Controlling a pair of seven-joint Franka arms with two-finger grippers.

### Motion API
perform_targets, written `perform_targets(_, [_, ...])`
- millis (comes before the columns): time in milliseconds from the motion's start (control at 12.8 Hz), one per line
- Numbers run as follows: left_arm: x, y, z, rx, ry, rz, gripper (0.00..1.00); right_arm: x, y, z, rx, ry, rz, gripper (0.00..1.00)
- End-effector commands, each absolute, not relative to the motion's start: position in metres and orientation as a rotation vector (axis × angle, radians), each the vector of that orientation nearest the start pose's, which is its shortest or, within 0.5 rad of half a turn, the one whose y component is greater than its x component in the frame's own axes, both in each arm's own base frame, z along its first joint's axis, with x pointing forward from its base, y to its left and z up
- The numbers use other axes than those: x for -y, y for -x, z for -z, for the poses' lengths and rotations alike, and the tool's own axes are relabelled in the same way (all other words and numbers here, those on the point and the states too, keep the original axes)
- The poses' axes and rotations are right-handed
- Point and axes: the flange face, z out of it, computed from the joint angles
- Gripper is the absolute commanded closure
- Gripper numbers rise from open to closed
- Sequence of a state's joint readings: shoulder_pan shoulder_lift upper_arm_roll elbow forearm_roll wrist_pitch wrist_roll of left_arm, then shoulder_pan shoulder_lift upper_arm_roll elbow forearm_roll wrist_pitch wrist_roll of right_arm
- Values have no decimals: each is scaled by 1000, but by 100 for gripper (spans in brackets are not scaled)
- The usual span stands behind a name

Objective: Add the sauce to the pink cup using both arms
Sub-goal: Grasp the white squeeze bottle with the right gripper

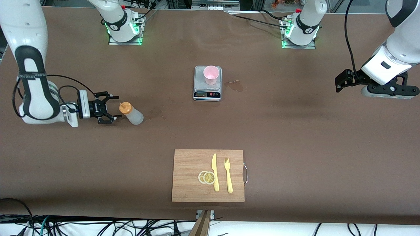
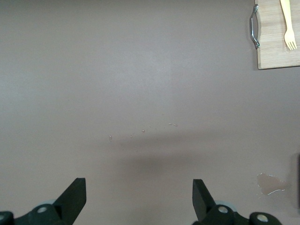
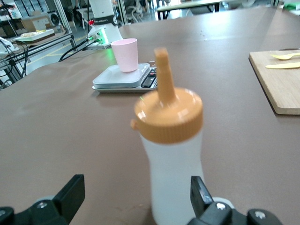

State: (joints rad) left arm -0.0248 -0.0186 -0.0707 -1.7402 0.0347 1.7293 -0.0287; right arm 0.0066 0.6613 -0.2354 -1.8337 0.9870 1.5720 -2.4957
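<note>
The sauce bottle (image 1: 132, 113), whitish with an orange nozzle cap, stands upright on the table toward the right arm's end. My right gripper (image 1: 113, 109) is open, low and level with it, fingertips just short of the bottle. In the right wrist view the bottle (image 3: 172, 154) fills the space ahead of the right gripper (image 3: 137, 190), closer to one finger, not gripped. The pink cup (image 1: 211, 74) stands upright on a small grey scale (image 1: 207, 94), and shows in the right wrist view too (image 3: 125, 54). My left gripper (image 1: 342, 82) waits open and empty above bare table (image 2: 139, 199).
A wooden cutting board (image 1: 190, 164) lies near the front camera with two lemon slices (image 1: 206, 177), a yellow knife (image 1: 215, 172) and fork (image 1: 227, 175). A wet stain (image 1: 234, 86) marks the table beside the scale, toward the left arm's end.
</note>
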Motion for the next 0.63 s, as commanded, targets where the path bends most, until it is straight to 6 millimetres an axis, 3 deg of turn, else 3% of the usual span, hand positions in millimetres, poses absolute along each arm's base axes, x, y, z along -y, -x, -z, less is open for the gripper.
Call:
perform_targets(0, [49, -554, -577, -146, 3111, 11, 0, 28, -590, -160, 1660, 1272, 738, 0])
perform_targets(235, [48, -555, -576, -146, 3113, 11, 0, 17, -610, -158, 1661, 1254, 796, 0])
perform_targets(549, [49, -555, -576, -146, 3114, 11, 0, -13, -608, -148, 1628, 1189, 839, 0])
